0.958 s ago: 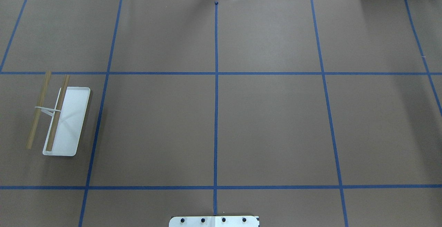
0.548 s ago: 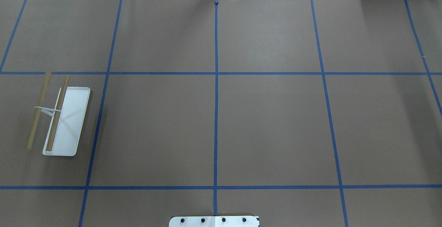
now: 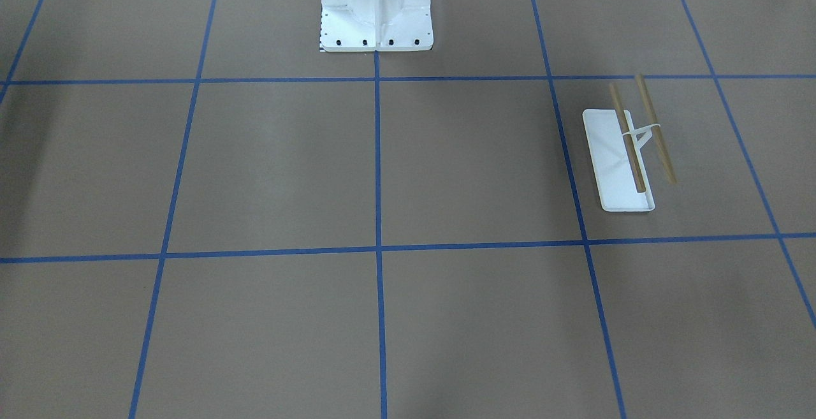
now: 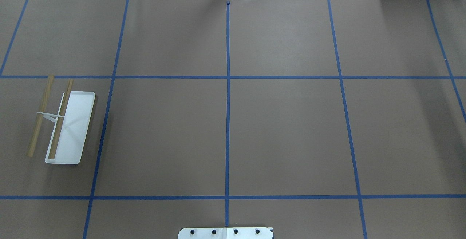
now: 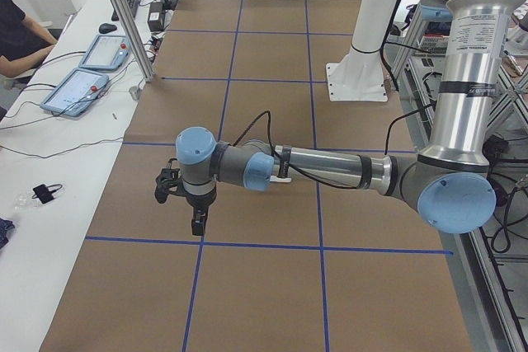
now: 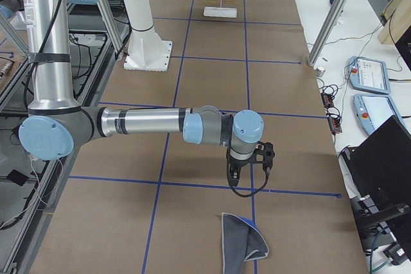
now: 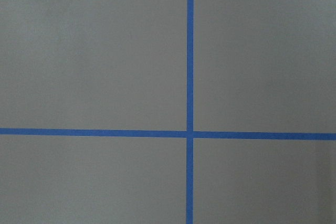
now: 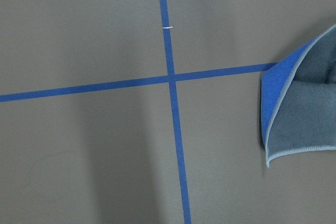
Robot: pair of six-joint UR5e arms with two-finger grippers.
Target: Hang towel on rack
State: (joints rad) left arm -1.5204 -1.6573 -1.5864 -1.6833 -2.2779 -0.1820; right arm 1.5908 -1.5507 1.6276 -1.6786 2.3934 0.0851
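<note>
The rack (image 4: 74, 130) stands on the table's left side in the overhead view, with a white tray base and two tan rods; nothing hangs on it. It also shows in the front-facing view (image 3: 615, 164) and far off in the right side view (image 6: 220, 11). The towel (image 6: 244, 243) lies folded on the table, grey side up with a blue corner, just beyond my right gripper (image 6: 233, 178). The right wrist view shows the towel (image 8: 307, 114) at its right edge. My left gripper (image 5: 198, 224) hangs over bare table. I cannot tell whether either gripper is open.
The white bolted pedestal (image 3: 376, 11) stands at the robot's base, also in the overhead view (image 4: 225, 232). An operator (image 5: 16, 35) and control tablets (image 5: 82, 88) are at a side bench. Metal posts (image 6: 331, 20) stand at the table edge.
</note>
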